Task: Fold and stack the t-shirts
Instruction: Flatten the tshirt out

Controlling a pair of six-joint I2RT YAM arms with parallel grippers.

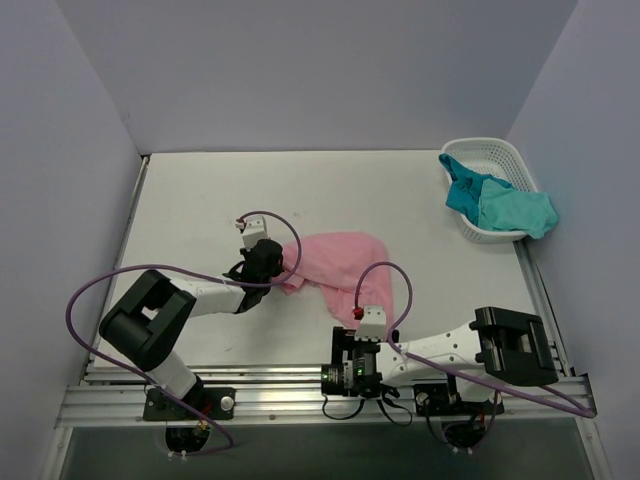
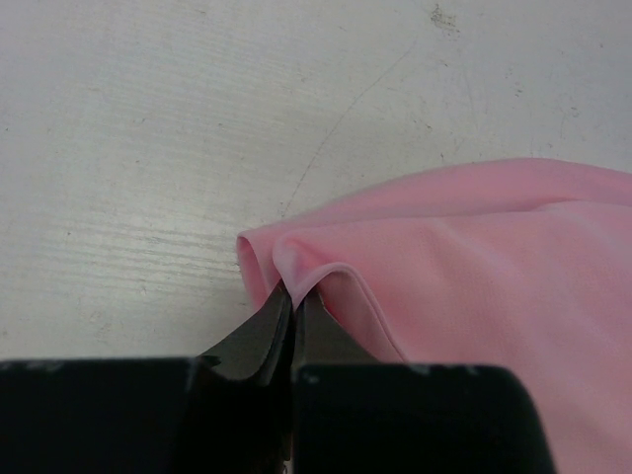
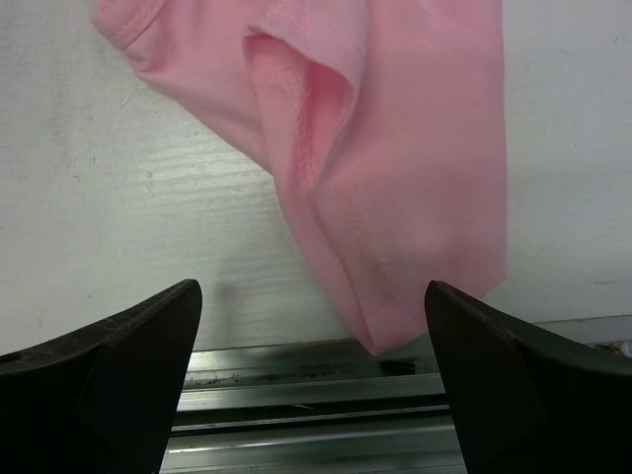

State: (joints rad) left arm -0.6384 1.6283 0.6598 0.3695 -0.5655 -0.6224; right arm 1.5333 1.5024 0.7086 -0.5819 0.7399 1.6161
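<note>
2 grippers we see. Left gripper fingers pressed together, pinching pink shirt fold at its left edge, mid-table. Right gripper fingers spread, shirt's near corner just ahead. Teal shirts in basket.

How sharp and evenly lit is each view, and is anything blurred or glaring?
Top view: soft even light, sharp, no glare. Left wrist view: pink shirt and table crisp; the shut left claw is a dark, soft-edged mass. Right wrist view: shirt weave sharp; the open right claw is dark and slightly blurred at the frame's bottom.
</note>
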